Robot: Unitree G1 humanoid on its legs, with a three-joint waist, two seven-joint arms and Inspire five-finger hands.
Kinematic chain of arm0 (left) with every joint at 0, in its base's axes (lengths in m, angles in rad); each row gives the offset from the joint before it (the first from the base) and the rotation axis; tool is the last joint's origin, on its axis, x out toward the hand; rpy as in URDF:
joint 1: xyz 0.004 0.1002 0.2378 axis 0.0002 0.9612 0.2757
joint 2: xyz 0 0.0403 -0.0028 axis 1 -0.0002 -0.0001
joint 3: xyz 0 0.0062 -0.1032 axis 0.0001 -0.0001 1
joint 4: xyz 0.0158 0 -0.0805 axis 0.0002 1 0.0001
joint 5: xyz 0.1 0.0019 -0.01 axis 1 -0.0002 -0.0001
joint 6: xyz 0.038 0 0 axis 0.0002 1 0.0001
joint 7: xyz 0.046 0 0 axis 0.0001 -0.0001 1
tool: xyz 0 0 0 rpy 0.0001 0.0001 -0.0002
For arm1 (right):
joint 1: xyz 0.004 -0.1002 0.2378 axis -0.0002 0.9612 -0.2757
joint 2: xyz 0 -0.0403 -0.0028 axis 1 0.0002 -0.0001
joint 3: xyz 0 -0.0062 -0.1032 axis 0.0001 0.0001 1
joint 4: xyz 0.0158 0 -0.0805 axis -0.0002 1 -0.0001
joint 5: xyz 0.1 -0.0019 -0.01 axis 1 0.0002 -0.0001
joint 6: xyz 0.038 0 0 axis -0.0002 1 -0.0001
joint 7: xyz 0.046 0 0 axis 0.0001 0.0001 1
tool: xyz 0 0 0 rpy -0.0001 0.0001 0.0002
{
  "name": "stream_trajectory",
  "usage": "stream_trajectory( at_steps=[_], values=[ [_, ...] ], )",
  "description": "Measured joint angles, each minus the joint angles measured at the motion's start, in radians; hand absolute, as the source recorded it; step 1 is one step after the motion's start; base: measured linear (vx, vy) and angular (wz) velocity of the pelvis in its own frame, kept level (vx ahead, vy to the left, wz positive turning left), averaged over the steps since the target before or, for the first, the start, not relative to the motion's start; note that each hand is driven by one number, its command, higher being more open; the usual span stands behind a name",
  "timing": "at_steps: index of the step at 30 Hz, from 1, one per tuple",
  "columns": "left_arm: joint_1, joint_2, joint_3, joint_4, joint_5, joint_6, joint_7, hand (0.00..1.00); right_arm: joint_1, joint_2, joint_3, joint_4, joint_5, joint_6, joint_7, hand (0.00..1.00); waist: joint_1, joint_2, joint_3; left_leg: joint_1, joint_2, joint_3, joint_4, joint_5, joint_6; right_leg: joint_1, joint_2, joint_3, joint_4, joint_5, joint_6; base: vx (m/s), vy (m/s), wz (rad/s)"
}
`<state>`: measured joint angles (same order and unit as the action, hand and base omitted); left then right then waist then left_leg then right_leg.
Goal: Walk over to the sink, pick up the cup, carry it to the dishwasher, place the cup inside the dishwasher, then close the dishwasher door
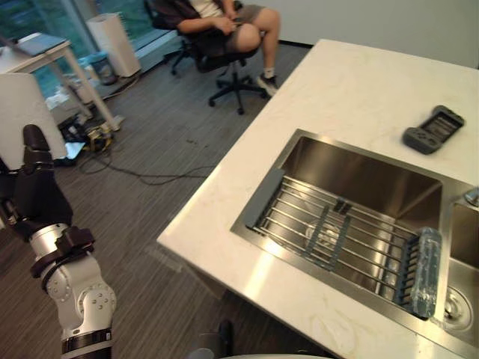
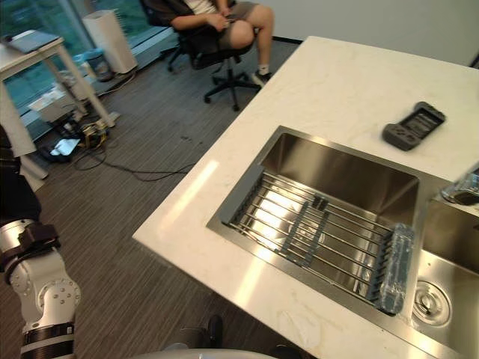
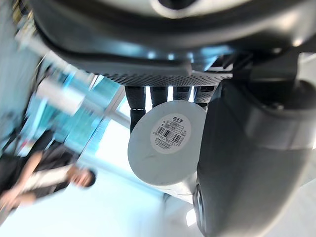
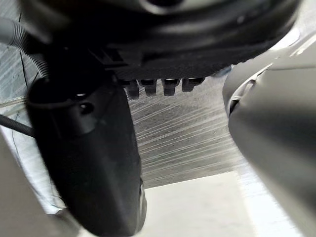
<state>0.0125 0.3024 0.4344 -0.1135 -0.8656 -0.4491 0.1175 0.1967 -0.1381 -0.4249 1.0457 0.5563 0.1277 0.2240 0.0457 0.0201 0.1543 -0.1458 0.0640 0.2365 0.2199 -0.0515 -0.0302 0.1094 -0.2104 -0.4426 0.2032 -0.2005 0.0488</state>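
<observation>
Left wrist view: left hand [image 3: 237, 163] clamped round white cup [image 3: 165, 143], at 9 o'clock from sink [image 1: 352, 168]. Keep cup level while walking to dishwasher. Right hand [image 4: 89, 148]: open, empty.

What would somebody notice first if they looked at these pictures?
Probably the white cup gripped in the robot's left hand, raised at the left over the floor. Next, the shiny steel sink with a wire rack across it, set in the pale counter, and a person sitting on an office chair beyond.
</observation>
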Motion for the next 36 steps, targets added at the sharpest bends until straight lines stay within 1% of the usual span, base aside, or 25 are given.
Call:
stream_trajectory(
  at_steps=[3, 4, 5, 6, 7, 8, 9, 10, 12, 14, 16, 18, 19, 20, 21, 22, 23, 24, 25, 26, 30, 32, 33, 34, 36],
  values=[
    [0.0, 0.005, 0.033, 0.0, -0.004, -0.005, -0.038, 0.0, 0.038, -0.024, -0.002, 0.006, 0.0, -0.011, -0.005, 1.0, 0.0, 0.026, -0.025, -0.011, 0.126, 0.227, 0.126, -0.011, 0.091, -0.024, -0.078, -0.137, 0.084, -0.004, 0.006, -0.06, 0.189, 1.04],
    [-0.011, 0.016, 0.041, 0.003, -0.022, -0.008, -0.05, 0.0, 0.044, -0.036, -0.012, 0.009, 0.001, -0.024, -0.007, 1.0, -0.005, 0.047, -0.038, -0.021, 0.124, 0.253, 0.132, 0.022, 0.086, -0.046, -0.107, -0.2, 0.158, -0.04, 0.009, -0.02, 0.139, 1.04],
    [-0.022, 0.027, 0.041, 0.007, -0.03, -0.007, -0.051, 0.0, 0.049, -0.032, -0.011, 0.012, 0.001, -0.028, -0.007, 1.0, -0.014, 0.049, -0.037, -0.034, 0.109, 0.259, 0.127, 0.027, 0.083, -0.052, -0.108, -0.203, 0.169, -0.065, 0.005, -0.08, 0.122, 1.61],
    [-0.037, 0.031, 0.044, 0.008, -0.048, -0.006, -0.052, 0.0, 0.046, -0.028, -0.007, 0.011, 0.002, -0.034, -0.004, 1.0, -0.027, 0.053, -0.038, -0.057, 0.059, 0.212, 0.054, 0.058, 0.087, -0.071, -0.065, -0.224, 0.155, -0.094, -0.03, -0.12, 0.067, 1.95],
    [-0.044, 0.007, 0.047, 0.007, -0.057, -0.004, -0.053, 0.0, 0.048, -0.027, -0.011, 0.015, 0.002, -0.048, -0.004, 1.0, -0.06, 0.062, -0.058, -0.046, -0.001, 0.158, -0.086, 0.128, 0.087, -0.072, -0.042, -0.229, 0.098, -0.082, -0.042, -0.09, 0.124, 2.14],
    [-0.054, -0.004, 0.056, 0.006, -0.062, -0.004, -0.056, 0.0, 0.042, -0.013, -0.028, 0.031, 0.003, -0.065, -0.007, 1.0, -0.056, 0.061, -0.065, -0.025, 0.003, 0.266, -0.094, 0.062, 0.121, -0.065, -0.076, -0.296, 0.098, -0.045, 0.003, 0.01, 0.154, 1.89],
    [-0.055, -0.007, 0.07, 0.006, -0.068, -0.005, -0.055, 0.0, 0.034, -0.008, -0.029, 0.028, 0.003, -0.081, -0.02, 1.0, -0.046, 0.057, -0.047, 0.017, 0.066, 0.429, -0.012, -0.003, 0.103, -0.054, -0.135, -0.357, 0.173, -0.041, 0.035, 0.08, 0.172, 1.29],
    [-0.056, -0.007, 0.069, 0.005, -0.067, -0.004, -0.055, 0.0, 0.035, -0.01, -0.03, 0.028, 0.002, -0.09, -0.029, 1.0, -0.044, 0.058, -0.039, 0.035, 0.078, 0.459, 0.002, -0.004, 0.085, -0.042, -0.157, -0.383, 0.209, -0.042, 0.033, 0.03, 0.164, 1.11],
    [-0.049, -0.004, 0.068, -0.012, -0.066, 0.008, -0.055, 0.0, 0.049, -0.018, -0.03, 0.025, 0.001, -0.098, -0.047, 1.0, -0.035, 0.038, -0.035, 0.061, 0.023, 0.456, -0.011, -0.002, 0.074, -0.008, -0.23, -0.452, 0.28, -0.044, 0.03, -0.05, 0.206, 0.87],
    [-0.007, -0.009, 0.066, -0.101, -0.067, 0.015, -0.062, 0.0, 0.058, -0.013, -0.034, 0.016, 0.0, -0.112, -0.054, 1.0, -0.033, 0.022, -0.039, 0.063, -0.072, 0.384, -0.115, 0.018, 0.098, 0.036, -0.255, -0.504, 0.241, -0.039, 0.026, -0.07, 0.248, 1.03],
    [0.043, -0.021, 0.065, -0.15, -0.071, 0.042, -0.086, 0.0, 0.057, -0.016, -0.044, 0.006, -0.005, -0.111, -0.067, 1.0, -0.016, 0.041, -0.03, 0.064, -0.106, 0.354, -0.158, 0.021, 0.104, 0.047, -0.247, -0.506, 0.205, 0.011, 0.026, -0.06, 0.239, 0.68],
    [0.069, -0.035, 0.062, -0.178, -0.077, 0.074, -0.11, 0.0, 0.059, -0.011, -0.059, 0.005, -0.005, -0.111, -0.076, 1.0, -0.001, 0.052, -0.025, 0.072, -0.142, 0.31, -0.188, 0.02, 0.106, 0.06, -0.248, -0.472, 0.195, 0.049, -0.007, -0.02, 0.234, 0.77],
    [0.072, -0.048, 0.037, -0.186, -0.077, 0.088, -0.122, 0.0, 0.064, -0.007, -0.081, 0.001, -0.005, -0.11, -0.073, 1.0, -0.008, 0.059, -0.022, 0.079, -0.17, 0.247, -0.198, 0.026, 0.119, 0.057, -0.258, -0.396, 0.235, 0.069, -0.055, 0.03, 0.207, 1.5],
    [0.071, -0.062, -0.022, -0.184, -0.078, 0.101, -0.142, 0.0, 0.078, 0.01, -0.123, -0.009, -0.005, -0.119, -0.065, 1.0, -0.026, 0.082, -0.028, 0.078, -0.184, 0.164, -0.216, 0.05, 0.174, 0.023, -0.214, -0.253, 0.284, 0.01, -0.09, 0.04, 0.19, 1.83],
    [0.07, -0.075, -0.052, -0.182, -0.078, 0.113, -0.16, 0.0, 0.083, 0.019, -0.131, -0.02, -0.006, -0.122, -0.06, 1.0, -0.039, 0.092, -0.028, 0.078, -0.19, 0.113, -0.229, 0.06, 0.172, 0.011, -0.163, -0.171, 0.281, -0.018, -0.088, 0.03, 0.123, 2.38],
    [0.062, -0.103, -0.122, -0.161, -0.077, 0.14, -0.208, 0.0, 0.092, 0.034, -0.135, -0.023, -0.004, -0.131, -0.055, 1.0, -0.072, 0.113, -0.02, 0.087, -0.193, 0.042, -0.263, 0.035, 0.097, -0.016, -0.041, 0.002, 0.255, -0.062, -0.084, 0.05, 0.067, 2.66],
    [0.046, -0.114, -0.155, -0.119, -0.074, 0.174, -0.257, 0.0, 0.084, 0.083, -0.131, -0.018, -0.002, -0.142, -0.051, 1.0, -0.102, 0.042, -0.005, 0.032, -0.19, 0.075, -0.07, -0.088, 0.094, -0.053, -0.024, 0.167, 0.223, -0.083, -0.044, 0.06, 0.027, 2.45],
    [0.04, -0.097, -0.17, -0.114, -0.075, 0.184, -0.263, 0.0, 0.084, 0.107, -0.115, -0.021, 0.0, -0.151, -0.048, 1.0, -0.1, 0.011, 0.007, -0.02, -0.149, 0.056, 0.111, -0.118, 0.234, -0.07, -0.036, 0.216, 0.221, -0.098, -0.011, 0.09, 0.042, 1.8],
    [0.034, -0.073, -0.216, -0.092, -0.075, 0.192, -0.272, 0.0, 0.087, 0.119, -0.082, -0.026, 0.002, -0.16, -0.043, 1.0, -0.088, 0.016, 0.017, -0.015, -0.099, -0.052, 0.152, -0.169, 0.131, -0.077, -0.013, 0.284, 0.195, -0.121, 0.039, 0.09, 0.046, 1.14],
    [0.028, -0.088, -0.262, -0.051, -0.075, 0.215, -0.263, 0.0, 0.08, 0.12, -0.036, -0.02, -0.002, -0.155, -0.045, 1.0, -0.087, 0.002, 0.014, 0.021, -0.13, -0.091, 0.112, -0.155, 0.123, -0.102, -0.001, 0.357, 0.176, -0.124, 0.047, 0.08, 0.06, 1.07],
    [0.022, -0.072, -0.425, -0.034, -0.007, 0.294, -0.254, 0.0, 0.066, 0.095, 0.048, -0.054, 0.002, -0.137, -0.042, 1.0, -0.092, 0.018, 0.001, 0.083, -0.147, -0.191, 0.007, -0.115, 0.112, -0.211, 0.086, 0.455, 0.171, -0.118, 0.038, 0.14, 0.021, 0.85],
    [0.021, -0.065, -0.482, -0.026, 0.032, 0.326, -0.252, 0.0, 0.058, 0.081, 0.083, -0.056, 0.021, -0.126, -0.041, 1.0, -0.094, 0.02, -0.011, 0.119, -0.151, -0.213, -0.014, -0.104, 0.123, -0.217, 0.098, 0.435, 0.098, -0.069, 0.027, 0.26, -0.032, 0.58],
    [0.018, -0.068, -0.52, -0.016, 0.076, 0.333, -0.254, 0.0, 0.045, 0.079, 0.092, -0.053, 0.067, -0.114, -0.041, 1.0, -0.111, 0.019, -0.029, 0.123, -0.15, -0.213, -0.026, -0.103, 0.122, -0.205, 0.111, 0.437, 0.03, 0.054, 0.017, 0.26, -0.052, 0.51],
    [0.015, -0.071, -0.534, -0.007, 0.09, 0.333, -0.257, 0.0, 0.038, 0.076, 0.097, -0.05, 0.084, -0.11, -0.044, 1.0, -0.114, 0.024, -0.037, 0.125, -0.147, -0.212, -0.036, -0.104, 0.121, -0.196, 0.115, 0.435, 0.012, 0.074, 0.035, 0.32, -0.074, 0.32],
    [0.013, -0.061, -0.558, 0.005, 0.142, 0.338, -0.258, 0.0, -0.012, 0.058, 0.125, -0.05, 0.091, -0.09, -0.055, 1.0, -0.112, 0.034, -0.044, 0.154, -0.122, -0.184, -0.085, -0.099, 0.09, -0.186, 0.14, 0.448, -0.009, 0.09, 0.023, 0.24, -0.087, -0.23]
  ],
)
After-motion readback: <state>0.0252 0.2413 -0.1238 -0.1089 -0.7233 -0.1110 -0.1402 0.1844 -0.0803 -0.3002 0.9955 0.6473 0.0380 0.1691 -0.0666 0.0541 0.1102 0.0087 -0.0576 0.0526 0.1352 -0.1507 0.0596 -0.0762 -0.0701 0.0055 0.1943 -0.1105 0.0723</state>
